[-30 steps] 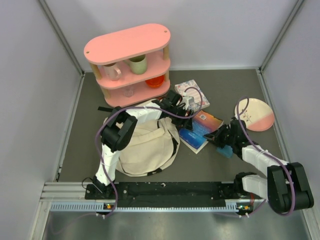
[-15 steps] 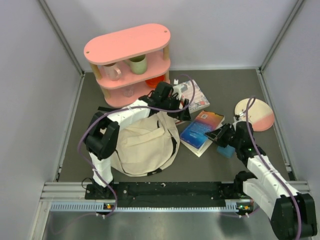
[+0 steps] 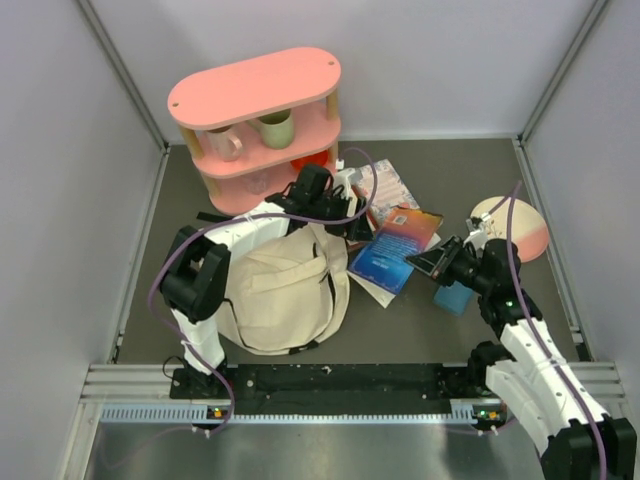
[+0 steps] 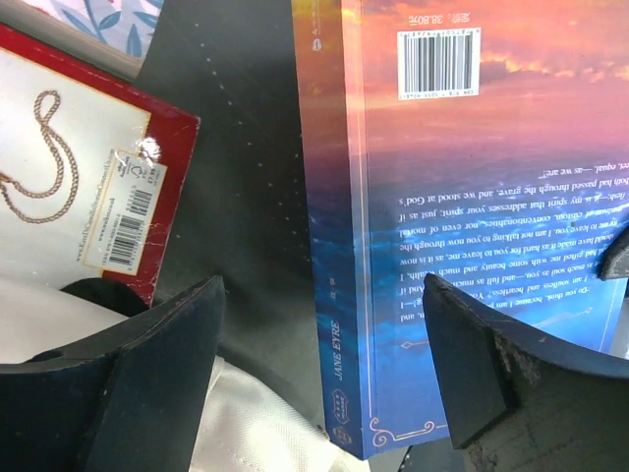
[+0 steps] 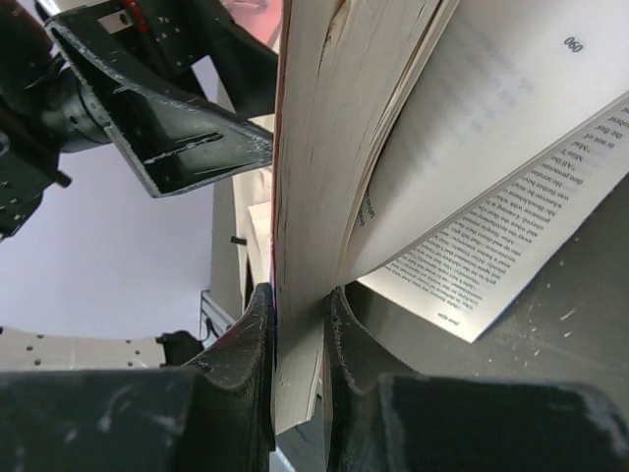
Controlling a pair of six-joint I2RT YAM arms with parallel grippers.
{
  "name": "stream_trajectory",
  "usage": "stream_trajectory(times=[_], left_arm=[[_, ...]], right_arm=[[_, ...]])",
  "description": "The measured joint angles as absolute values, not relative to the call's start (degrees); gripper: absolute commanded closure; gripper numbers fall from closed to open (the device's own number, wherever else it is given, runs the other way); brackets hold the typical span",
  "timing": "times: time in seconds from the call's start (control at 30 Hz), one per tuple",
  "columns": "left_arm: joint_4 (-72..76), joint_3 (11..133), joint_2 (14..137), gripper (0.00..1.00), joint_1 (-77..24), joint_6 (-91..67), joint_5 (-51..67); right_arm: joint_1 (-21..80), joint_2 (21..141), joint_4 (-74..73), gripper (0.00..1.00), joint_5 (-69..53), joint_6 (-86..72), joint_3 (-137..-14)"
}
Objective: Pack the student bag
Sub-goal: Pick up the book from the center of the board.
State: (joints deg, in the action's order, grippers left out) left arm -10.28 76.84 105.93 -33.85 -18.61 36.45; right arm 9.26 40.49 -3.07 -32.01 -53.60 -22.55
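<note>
From above, the student bag (image 3: 280,290) lies on the counter (image 3: 470,175), touching the blue book (image 3: 395,245) on its right. The right fingers (image 3: 428,262) grip that book's right edge, and the left fingers (image 3: 350,218) hover by its spine.

In the left wrist view these stand wide apart astride the spine, so they should probably close squarely there.

The right wrist view shows the right fingers clamped on only a thin part of the book. The other pages fan loose, so a slow move into the bag seems wise.
</note>
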Motion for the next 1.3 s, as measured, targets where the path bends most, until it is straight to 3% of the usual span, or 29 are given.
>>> stream_trajectory(times=[0.57,0.73,0.93,1.07,1.2,1.3], left_arm=[[2.3,75.0,104.6,0.17,-33.5,-27.1,51.6],[4.9,71.9,104.3,0.21,-32.2,-28.4,52.6],[3.6,66.3,102.8,0.24,-31.5,-28.1,48.7],[1.5,65.2,101.1,0.27,-30.9,-27.4,45.8],[0.0,65.0,100.1,0.32,-30.7,-26.9,44.1],[-0.8,64.8,99.8,0.37,-30.8,-26.5,43.4]], right_arm=[[9.3,40.1,7.8,1.00,-42.1,-56.3,-23.1],[9.3,47.8,18.0,1.00,-45.6,-58.3,-20.3],[10.6,56.8,19.9,1.00,-47.8,-55.9,-19.8],[12.8,63.0,21.7,0.94,-46.6,-54.1,-19.6],[15.5,67.9,21.6,0.80,-43.1,-52.9,-19.6],[16.4,70.0,21.4,0.78,-41.6,-52.3,-19.6]])
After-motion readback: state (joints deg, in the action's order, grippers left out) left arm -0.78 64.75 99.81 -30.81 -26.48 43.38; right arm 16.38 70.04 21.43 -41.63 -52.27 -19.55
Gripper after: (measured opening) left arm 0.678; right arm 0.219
